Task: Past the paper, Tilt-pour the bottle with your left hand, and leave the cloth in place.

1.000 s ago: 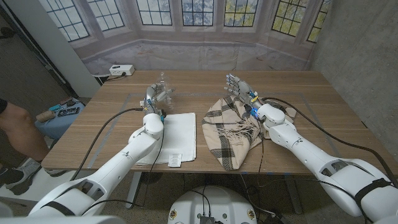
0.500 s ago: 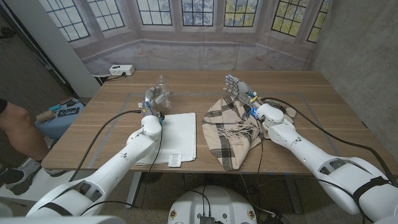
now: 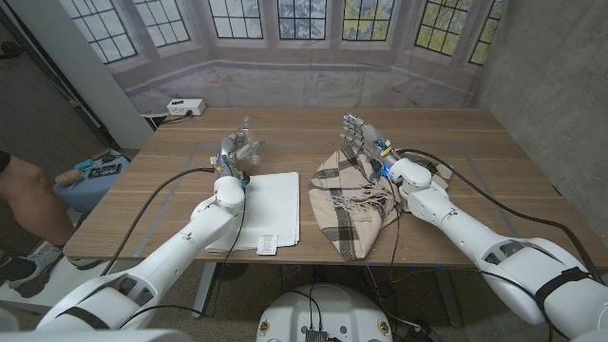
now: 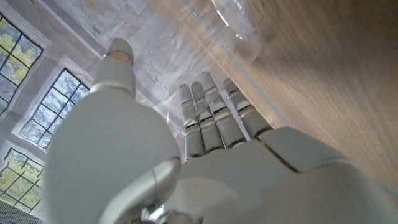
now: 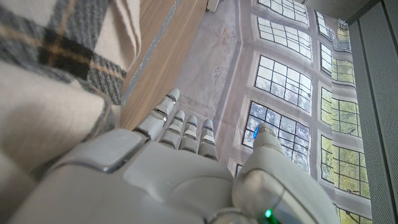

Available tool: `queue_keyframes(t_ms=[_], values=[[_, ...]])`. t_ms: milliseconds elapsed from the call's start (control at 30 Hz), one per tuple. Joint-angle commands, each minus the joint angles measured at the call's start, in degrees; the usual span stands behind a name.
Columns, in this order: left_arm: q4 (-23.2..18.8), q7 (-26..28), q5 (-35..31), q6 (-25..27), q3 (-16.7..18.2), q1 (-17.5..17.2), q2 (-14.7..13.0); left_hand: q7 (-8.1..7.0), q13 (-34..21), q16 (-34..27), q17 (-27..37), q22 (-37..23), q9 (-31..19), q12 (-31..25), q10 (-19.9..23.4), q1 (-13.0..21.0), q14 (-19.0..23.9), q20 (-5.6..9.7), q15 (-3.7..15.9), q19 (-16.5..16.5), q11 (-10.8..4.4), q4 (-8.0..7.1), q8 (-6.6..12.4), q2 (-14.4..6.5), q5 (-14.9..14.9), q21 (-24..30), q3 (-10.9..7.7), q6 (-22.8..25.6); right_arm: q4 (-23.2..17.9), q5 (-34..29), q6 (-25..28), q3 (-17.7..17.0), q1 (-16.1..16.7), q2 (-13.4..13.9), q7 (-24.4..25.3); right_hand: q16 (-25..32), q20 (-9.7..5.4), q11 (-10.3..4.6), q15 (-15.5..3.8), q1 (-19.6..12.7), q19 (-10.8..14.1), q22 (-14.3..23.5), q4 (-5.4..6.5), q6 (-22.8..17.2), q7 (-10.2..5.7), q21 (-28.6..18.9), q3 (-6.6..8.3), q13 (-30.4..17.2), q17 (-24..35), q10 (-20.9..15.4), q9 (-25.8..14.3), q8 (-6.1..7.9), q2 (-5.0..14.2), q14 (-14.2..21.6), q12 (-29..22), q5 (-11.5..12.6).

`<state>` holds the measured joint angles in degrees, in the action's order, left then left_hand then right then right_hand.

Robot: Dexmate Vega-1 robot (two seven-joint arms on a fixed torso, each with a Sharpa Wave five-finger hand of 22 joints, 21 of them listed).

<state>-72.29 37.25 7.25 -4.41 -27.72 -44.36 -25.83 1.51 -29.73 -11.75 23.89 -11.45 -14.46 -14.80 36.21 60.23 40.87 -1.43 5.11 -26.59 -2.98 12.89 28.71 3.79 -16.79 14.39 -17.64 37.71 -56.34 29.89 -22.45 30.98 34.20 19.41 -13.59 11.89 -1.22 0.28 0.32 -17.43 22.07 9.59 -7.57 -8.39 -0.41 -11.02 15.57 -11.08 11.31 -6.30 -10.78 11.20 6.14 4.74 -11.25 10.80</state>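
Observation:
A clear bottle (image 3: 250, 126) stands upright on the wooden table (image 3: 494, 171), beyond the far edge of the white paper (image 3: 267, 209). My left hand (image 3: 237, 151) is just short of the bottle, at the paper's far left corner. Its fingers (image 4: 211, 121) are partly curled and close together and hold nothing; the bottle (image 4: 236, 22) shows past the fingertips, with a gap between. A plaid cloth (image 3: 351, 198) lies crumpled to the right of the paper. My right hand (image 3: 364, 134) is raised at the cloth's far edge, its fingers (image 5: 183, 134) stretched out and empty, the cloth (image 5: 56, 62) beside it.
A small white tag (image 3: 268, 244) lies on the paper's near edge. A white box (image 3: 185, 107) sits at the table's far left corner. A person's leg (image 3: 24, 195) and a blue stool with items (image 3: 95, 176) are off the table's left side.
My left hand has edged slightly leftward beside the bottle. The right hand has shifted a little left over the cloth's far edge. Bottle, paper and cloth have stayed put.

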Motion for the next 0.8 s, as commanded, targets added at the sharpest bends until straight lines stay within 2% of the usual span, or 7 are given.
queue_keyframes(t_ms=[33, 400, 467, 567, 800], values=[[-0.4, -1.6, -0.7, -0.8, -0.4, 0.0, -1.3, -0.27, 0.1, 0.6, -0.1, -0.1, 0.0, 0.9, -1.3, -5.8, -1.3, -0.07, -0.55, 0.8, 0.06, -4.53, -0.70, -8.0, -0.1, -0.3, -4.58, -1.1, 0.6, 0.1, -1.1, -0.2, 0.3, -0.5, 0.3, -0.1, -0.08, 0.03, -0.07, -0.1, 0.3, 0.2, -0.01, -0.6, -0.06, -0.2, 0.12, -0.3, 0.2, -0.6, -0.3, 0.23, 0.38, 0.4, -0.1, 0.0], [-2.7, -1.9, -1.2, -1.0, -0.1, -1.6, -2.8, -0.54, 0.6, 1.1, -0.9, -0.1, 0.2, 1.8, -2.4, -5.6, -3.0, 0.02, -0.96, 1.3, 0.02, -4.12, -1.29, -7.5, 0.1, -0.5, -4.75, -2.1, -0.5, 0.2, -1.4, -0.3, 1.1, -0.2, 0.4, -0.1, 0.40, 0.11, 0.40, -0.1, 0.7, 0.2, -0.05, -0.7, -0.10, -0.3, 0.18, -0.3, 0.2, -0.5, -0.3, 0.23, 0.36, 0.5, -0.1, 0.0], [-3.1, -1.8, -1.3, -0.7, 0.0, -1.9, -3.0, -0.48, 0.8, 0.9, -1.2, -0.1, 0.3, 1.9, -2.3, -4.4, -3.1, 0.15, -0.64, 1.3, -0.23, -3.44, -1.34, -7.6, 0.1, -0.5, -5.14, -2.0, -0.7, 0.2, -1.4, -0.3, 1.3, -0.1, 0.3, 0.0, 0.42, 0.12, 0.44, -0.1, 0.7, 0.2, -0.04, -0.6, -0.06, -0.3, 0.18, -0.3, 0.2, -0.5, -0.3, 0.23, 0.36, 0.5, -0.1, 0.0], [-3.2, -1.7, -1.5, -1.1, 0.2, -2.2, -3.2, -0.42, 0.9, 0.6, -1.3, -0.1, 0.4, 1.9, -1.9, -4.0, -2.8, 0.35, -0.37, 1.0, -0.41, -3.39, -1.12, -7.8, 0.2, -0.3, -5.15, -1.3, -1.0, 0.2, -1.5, -0.3, 1.5, -0.1, 0.3, 0.0, 0.34, 0.15, 0.44, -0.1, 0.7, 0.2, 0.00, -0.7, -0.04, -0.3, 0.18, -0.3, 0.2, -0.5, -0.3, 0.23, 0.37, 0.5, -0.1, 0.0], [-0.4, -1.0, -2.7, -5.1, -0.1, -2.1, -2.8, -0.78, 1.0, -0.2, -1.4, 0.0, 0.5, 1.6, -0.7, -3.2, -2.2, 0.88, 0.30, 0.2, -0.95, -3.30, -0.70, -8.0, 0.5, 0.0, -4.93, 0.0, -2.7, 0.1, -1.0, -0.3, 2.5, 0.5, 0.8, 0.0, 0.23, 0.21, 0.38, -0.1, 0.7, 0.2, 0.00, -0.7, 0.01, -0.3, 0.20, -0.3, 0.2, -0.6, -0.3, 0.23, 0.37, 0.6, -0.1, 0.0]])
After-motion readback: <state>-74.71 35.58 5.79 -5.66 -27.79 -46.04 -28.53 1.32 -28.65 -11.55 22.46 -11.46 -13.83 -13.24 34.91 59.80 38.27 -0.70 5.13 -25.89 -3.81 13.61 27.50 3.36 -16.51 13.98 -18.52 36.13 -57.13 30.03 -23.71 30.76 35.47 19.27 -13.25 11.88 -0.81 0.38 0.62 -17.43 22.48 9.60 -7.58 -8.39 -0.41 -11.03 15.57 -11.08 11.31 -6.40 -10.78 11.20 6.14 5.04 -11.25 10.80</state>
